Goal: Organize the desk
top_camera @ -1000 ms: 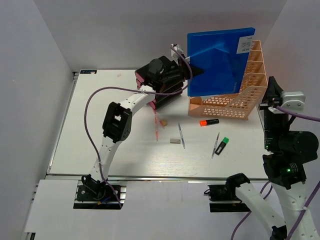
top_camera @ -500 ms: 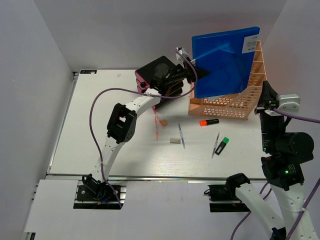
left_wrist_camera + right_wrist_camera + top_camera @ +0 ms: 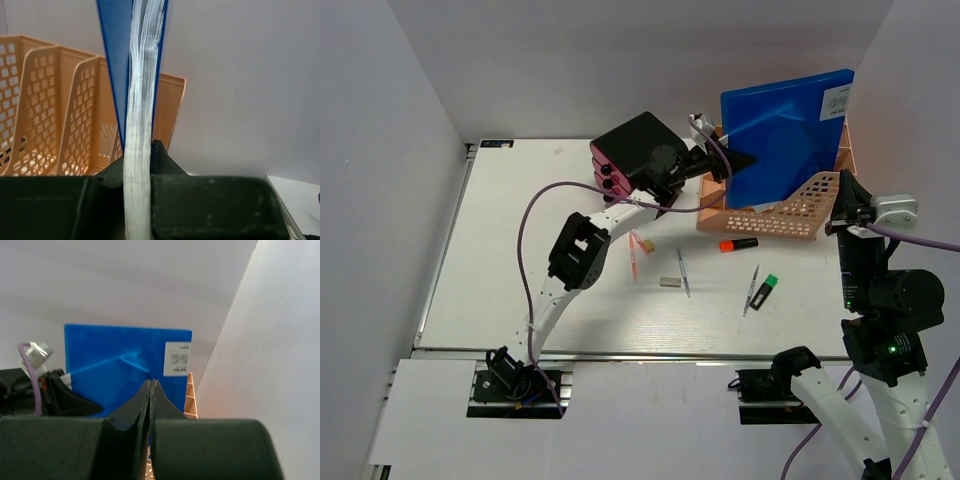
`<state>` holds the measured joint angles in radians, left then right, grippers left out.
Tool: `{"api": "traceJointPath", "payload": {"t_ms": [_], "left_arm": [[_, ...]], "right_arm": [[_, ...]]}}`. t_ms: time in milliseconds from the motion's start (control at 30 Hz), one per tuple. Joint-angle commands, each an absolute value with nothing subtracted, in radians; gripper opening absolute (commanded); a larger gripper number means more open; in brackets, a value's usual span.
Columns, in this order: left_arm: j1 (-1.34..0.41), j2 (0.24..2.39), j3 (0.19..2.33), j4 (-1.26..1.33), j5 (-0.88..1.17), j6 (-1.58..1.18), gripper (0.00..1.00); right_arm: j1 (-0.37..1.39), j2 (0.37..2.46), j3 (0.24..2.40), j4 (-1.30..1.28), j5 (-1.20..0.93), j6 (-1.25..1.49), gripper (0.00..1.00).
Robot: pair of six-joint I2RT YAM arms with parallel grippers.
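From above, the blue folder (image 3: 788, 125) has swung right, over the peach rack (image 3: 790, 208) at the back of the desk (image 3: 520, 250). Left wrist view: the left gripper (image 3: 144, 152) pinches its edge, so filing is in hand; next it must drop into a slot. Right wrist view: the right gripper (image 3: 150, 387) is closed, empty.

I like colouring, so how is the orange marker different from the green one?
The orange marker lies close beside the peach rack; the green marker lies nearer the front edge. The orange one lies almost sideways; the green one slants. Both have black parts and lie flat on the desk.
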<state>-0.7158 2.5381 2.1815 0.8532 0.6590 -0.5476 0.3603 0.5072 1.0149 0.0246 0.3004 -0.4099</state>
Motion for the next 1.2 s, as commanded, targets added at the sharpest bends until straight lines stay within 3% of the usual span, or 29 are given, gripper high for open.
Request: {"api": "traceJointPath", "payload": {"t_ms": [0, 600, 1167], "left_arm": [[-0.736, 2.508, 2.243, 0.966, 0.584, -0.517, 0.00], [-0.755, 2.569, 2.238, 1.035, 0.515, -0.443, 0.00], [-0.746, 2.454, 2.166, 0.991, 0.581, -0.334, 0.00]], "right_arm": [[0.360, 0.494, 1.009, 0.048, 0.291, -0.390, 0.00], [0.364, 0.466, 0.959, 0.038, 0.268, -0.382, 0.00], [0.364, 0.460, 0.933, 0.012, 0.250, -0.367, 0.00]]}}
